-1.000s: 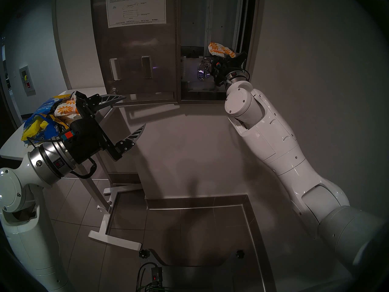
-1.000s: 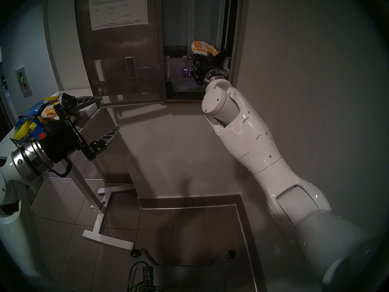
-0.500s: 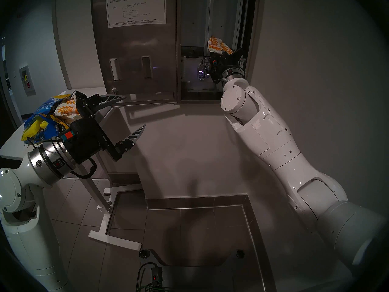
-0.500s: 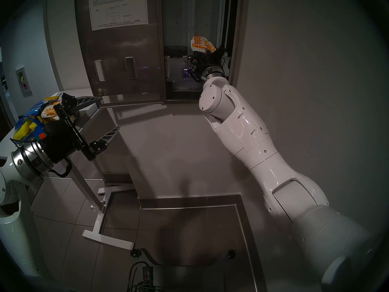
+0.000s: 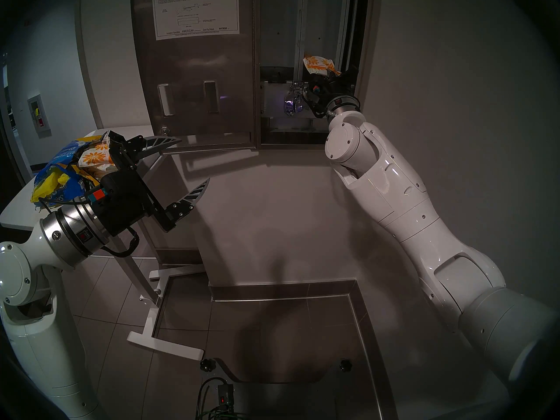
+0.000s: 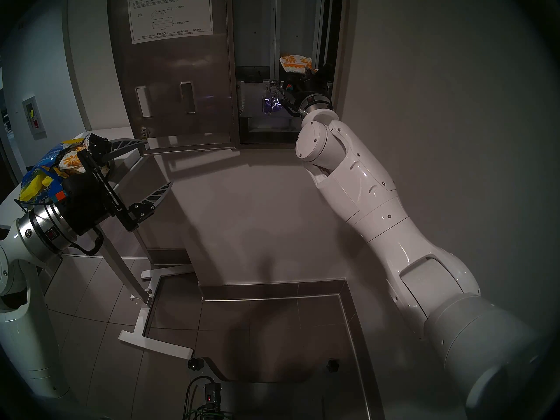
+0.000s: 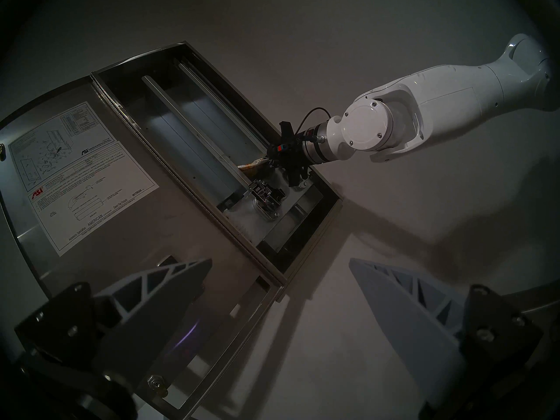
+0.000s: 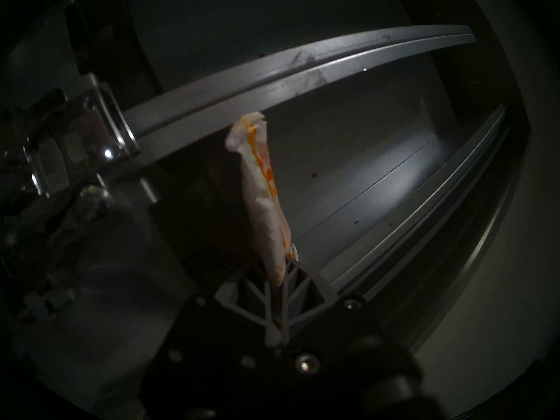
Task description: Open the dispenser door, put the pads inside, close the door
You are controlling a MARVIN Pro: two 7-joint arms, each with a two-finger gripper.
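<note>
One pad (image 5: 318, 64) sat clenched in your right end effector (image 8: 277, 289), edge-on inside the dispenser (image 5: 306, 22) by its right chute, likely to slip in flat, while your left end effector (image 5: 191, 164) hung released beside the swung-open dispenser door (image 5: 197, 77).

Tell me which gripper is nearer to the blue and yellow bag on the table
Left. The left gripper hangs open right beside the bag; the right gripper is far off inside the dispenser, holding a pad.
</note>
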